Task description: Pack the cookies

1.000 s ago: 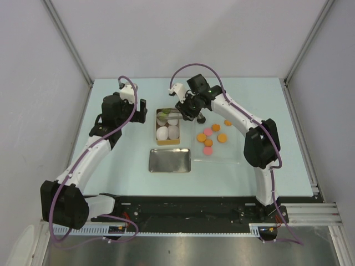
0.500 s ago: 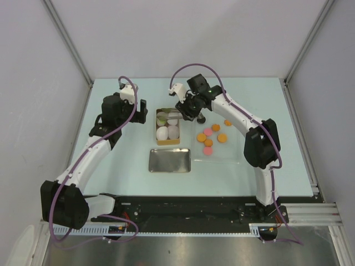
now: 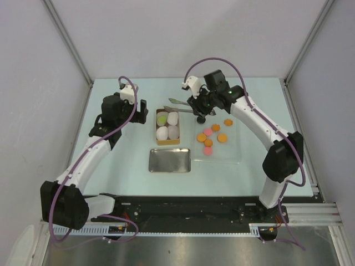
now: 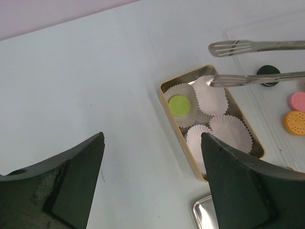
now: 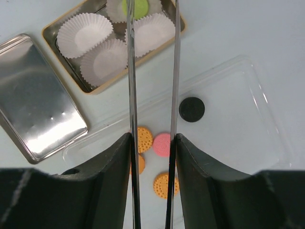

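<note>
My right gripper (image 3: 201, 106) (image 5: 152, 137) is shut on metal tongs (image 5: 129, 71), whose open, empty tips (image 3: 170, 102) hang over the far end of a gold tin (image 3: 156, 128). The tin holds several white paper cups. A green cookie (image 3: 162, 118) (image 4: 180, 105) (image 5: 136, 7) lies in its far-left cup. A clear tray (image 3: 233, 151) holds several orange cookies (image 3: 222, 138), pink ones (image 3: 208, 131) (image 5: 162, 144) and a black one (image 5: 192, 109) (image 4: 268, 70). My left gripper (image 3: 140, 112) (image 4: 152, 138) is open and empty, left of the tin.
The tin's silver lid (image 3: 170, 160) (image 5: 33, 95) lies flat in front of the tin. Grey walls close in the table on the left, right and far sides.
My right arm has swung to the right and drawn the tongs back from low over the tin. The green cookie now lies uncovered in its cup. The left arm has not moved.
</note>
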`<act>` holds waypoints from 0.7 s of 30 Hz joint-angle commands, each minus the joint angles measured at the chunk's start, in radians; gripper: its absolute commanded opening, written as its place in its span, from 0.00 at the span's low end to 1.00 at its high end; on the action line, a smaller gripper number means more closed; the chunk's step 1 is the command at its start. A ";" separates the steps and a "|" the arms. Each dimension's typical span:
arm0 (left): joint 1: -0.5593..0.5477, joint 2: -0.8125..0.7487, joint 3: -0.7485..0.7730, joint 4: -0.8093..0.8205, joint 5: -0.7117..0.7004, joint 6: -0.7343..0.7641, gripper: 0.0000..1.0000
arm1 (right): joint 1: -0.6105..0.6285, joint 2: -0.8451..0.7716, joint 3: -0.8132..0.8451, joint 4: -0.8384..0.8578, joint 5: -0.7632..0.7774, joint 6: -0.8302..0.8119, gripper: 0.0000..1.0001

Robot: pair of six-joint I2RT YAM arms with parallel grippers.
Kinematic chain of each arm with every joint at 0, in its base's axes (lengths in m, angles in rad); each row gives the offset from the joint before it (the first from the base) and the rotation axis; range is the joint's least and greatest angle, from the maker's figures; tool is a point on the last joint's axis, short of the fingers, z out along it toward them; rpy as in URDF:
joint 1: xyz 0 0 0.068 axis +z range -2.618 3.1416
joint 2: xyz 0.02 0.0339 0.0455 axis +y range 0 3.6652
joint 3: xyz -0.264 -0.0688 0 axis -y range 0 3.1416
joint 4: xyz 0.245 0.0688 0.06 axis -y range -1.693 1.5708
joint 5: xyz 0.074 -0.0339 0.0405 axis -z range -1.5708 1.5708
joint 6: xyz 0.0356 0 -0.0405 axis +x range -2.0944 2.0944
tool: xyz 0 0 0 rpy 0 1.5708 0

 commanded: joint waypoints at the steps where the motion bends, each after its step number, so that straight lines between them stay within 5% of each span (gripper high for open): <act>1: 0.006 -0.039 -0.007 0.014 0.029 -0.009 0.87 | -0.060 -0.126 -0.076 0.038 -0.006 0.016 0.45; 21: 0.006 -0.013 -0.010 0.027 0.048 -0.013 0.87 | -0.294 -0.271 -0.378 0.056 -0.097 -0.022 0.46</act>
